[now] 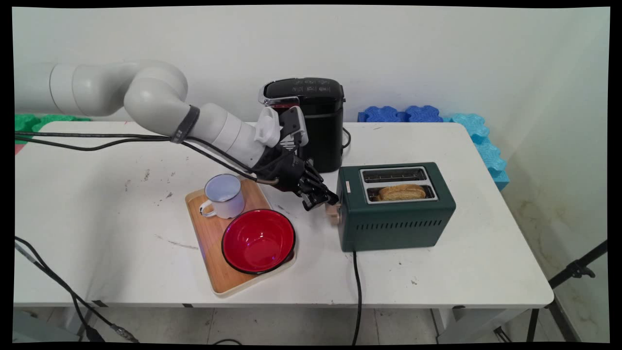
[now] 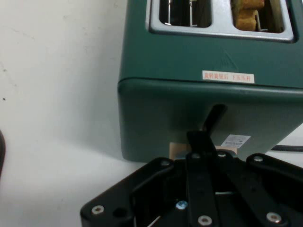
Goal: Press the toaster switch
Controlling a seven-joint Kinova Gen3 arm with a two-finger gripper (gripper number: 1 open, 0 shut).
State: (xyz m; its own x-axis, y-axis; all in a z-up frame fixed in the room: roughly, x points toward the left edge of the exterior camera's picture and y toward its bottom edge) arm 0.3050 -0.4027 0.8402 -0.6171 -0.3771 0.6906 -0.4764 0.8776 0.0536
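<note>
With end effector [image 1: 326, 203] closed at toaster [image 1: 396, 206] lever [image 2: 180, 150], off-axis push could slip it off or shove toaster.

Even bright light, soft shadows

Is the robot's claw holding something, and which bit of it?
No, it holds nothing. The black claw is right at the dark green metal toaster's pale lever, but isn't gripping it.

- Coffee machine [image 1: 311, 121]: black, at the table's [image 1: 97, 204] far edge.
- Wooden tray [image 1: 214, 253]: near centre, carrying a white mug [image 1: 224, 196] and a red bowl [image 1: 258, 240].
- Foam mats [image 1: 418, 114]: beyond the far edge.
</note>
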